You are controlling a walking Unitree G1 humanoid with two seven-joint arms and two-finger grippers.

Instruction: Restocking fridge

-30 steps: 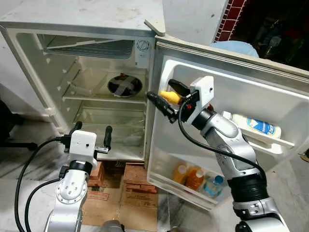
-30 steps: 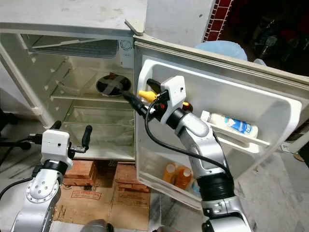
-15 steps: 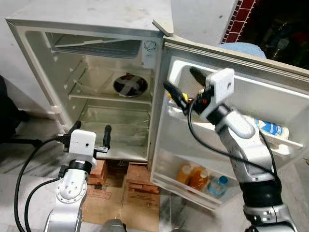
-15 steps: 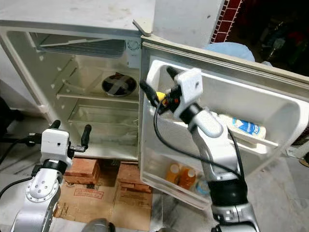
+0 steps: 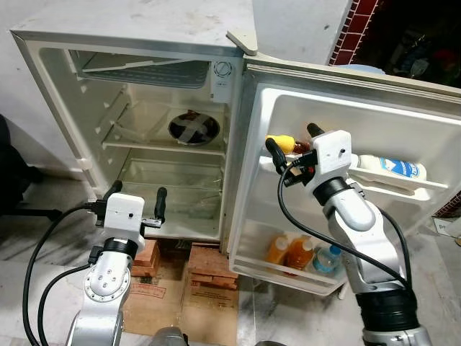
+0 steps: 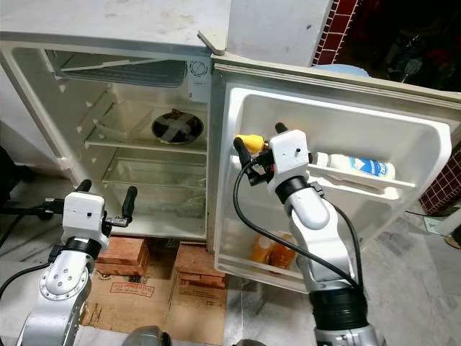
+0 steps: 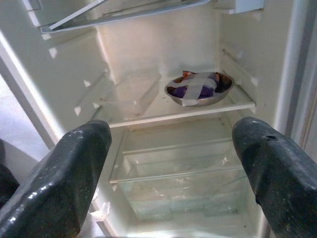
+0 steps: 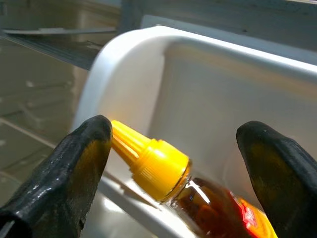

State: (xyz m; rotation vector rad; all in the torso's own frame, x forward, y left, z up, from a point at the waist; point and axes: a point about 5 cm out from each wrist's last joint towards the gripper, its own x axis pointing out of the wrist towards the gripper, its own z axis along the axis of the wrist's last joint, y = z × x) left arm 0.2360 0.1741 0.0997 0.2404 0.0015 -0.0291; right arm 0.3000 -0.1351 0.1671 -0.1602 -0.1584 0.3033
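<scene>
Yellow-capped sauce bottle (image 8: 163, 173) lies on the door shelf (image 5: 392, 189) between the right claw's (image 5: 292, 143) wide-spread fingers, long axis cap-first toward the door's hinge side; left claw (image 5: 137, 200) open, far off.

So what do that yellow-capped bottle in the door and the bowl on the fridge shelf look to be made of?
The bottle looks like clear plastic: amber liquid shows through it, under a ridged, glossy yellow plastic cap. It could be glass; the pictures leave that open. The bowl looks like metal, likely steel: a thin, shiny, grey rim. Strips of pale tape cross its top.
</scene>
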